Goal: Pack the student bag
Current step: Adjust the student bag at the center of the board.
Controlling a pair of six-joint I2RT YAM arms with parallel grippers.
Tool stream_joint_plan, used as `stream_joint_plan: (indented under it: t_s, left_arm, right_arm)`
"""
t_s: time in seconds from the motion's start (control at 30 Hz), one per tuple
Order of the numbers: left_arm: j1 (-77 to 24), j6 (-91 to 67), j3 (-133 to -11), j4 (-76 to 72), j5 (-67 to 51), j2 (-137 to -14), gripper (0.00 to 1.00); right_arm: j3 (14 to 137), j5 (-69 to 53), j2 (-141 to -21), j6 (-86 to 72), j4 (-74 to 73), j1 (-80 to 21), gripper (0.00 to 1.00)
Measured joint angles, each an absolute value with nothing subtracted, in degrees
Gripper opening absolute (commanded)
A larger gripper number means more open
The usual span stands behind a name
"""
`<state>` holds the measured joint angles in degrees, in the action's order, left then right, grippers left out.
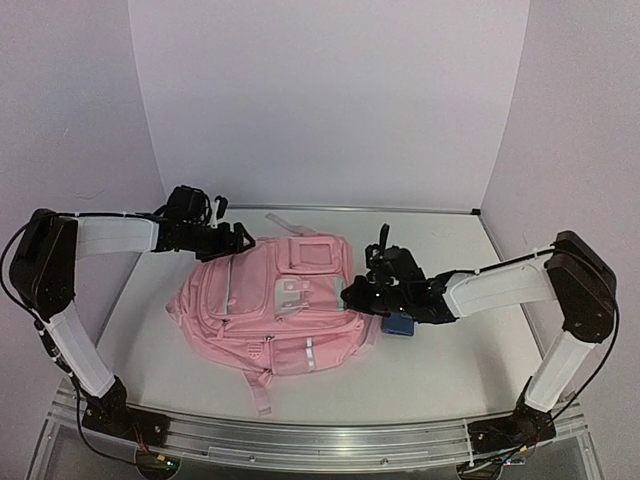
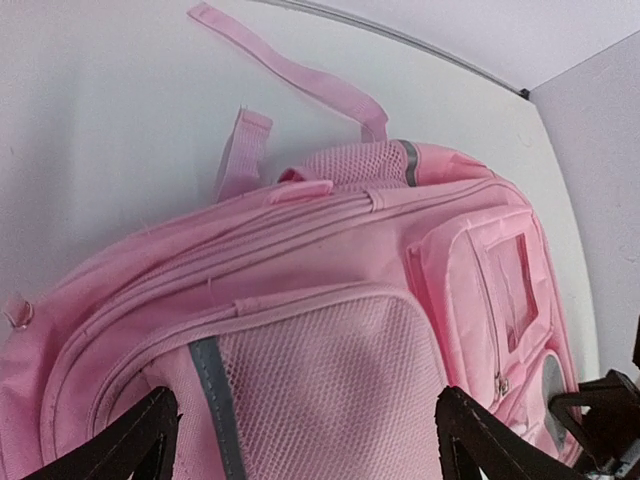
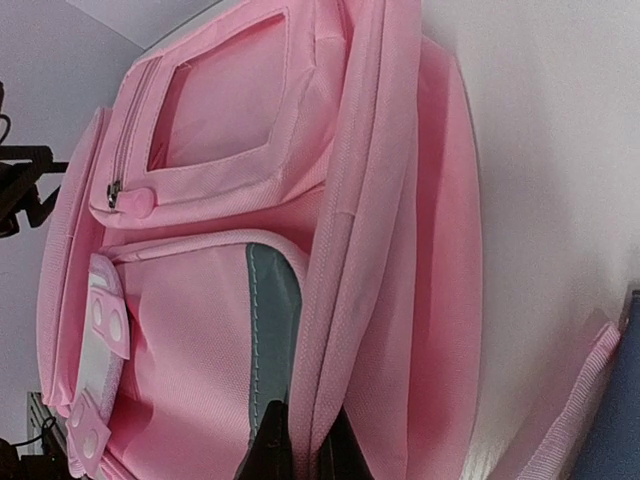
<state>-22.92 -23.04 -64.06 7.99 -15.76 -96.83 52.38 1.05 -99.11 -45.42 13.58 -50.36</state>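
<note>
The tabletop (image 1: 440, 370) carries the student bag (image 1: 270, 310), which lies flat in the middle with its front pockets up, so its zips are within reach of both arms (loose straps trail off its far and near ends). A small blue item (image 1: 400, 324) sits just beside its right edge, probably meant to go in. The left tool (image 1: 240, 240) hangs spread wide over the mesh pocket at the bag's far-left corner, holding nothing. The right tool (image 3: 300, 435) is clenched on a fabric ridge along the bag's right side, likely to open it.

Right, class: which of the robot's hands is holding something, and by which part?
The right hand pinches the pink backpack by a raised seam ridge beside its grey-green strip. The left hand is open, holding nothing.
</note>
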Motion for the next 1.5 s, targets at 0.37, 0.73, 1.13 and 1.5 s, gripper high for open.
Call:
stream_joint_plan:
  t_s: [0.37, 0.73, 1.13, 1.5]
  left_arm:
    - [-45.0, -26.0, -67.2, 20.2, 7.1, -92.8, 0.93]
    - [-57.6, -33.5, -70.7, 32.4, 14.1, -96.1, 0.98]
    - [-59.9, -33.6, -78.5, 42.1, 24.3, -104.2, 0.77]
    - [-60.4, -34.8, -79.4, 43.9, 28.2, -104.2, 0.22]
  right_arm:
    - [54.8, 12.0, -100.2, -52.1, 10.1, -56.8, 0.00]
    - [56.5, 14.5, -101.9, -53.5, 9.8, -57.8, 0.00]
    - [56.5, 15.6, -102.3, -54.2, 10.5, -58.2, 0.00]
    - [56.5, 15.7, -102.8, -54.9, 11.9, -58.4, 0.00]
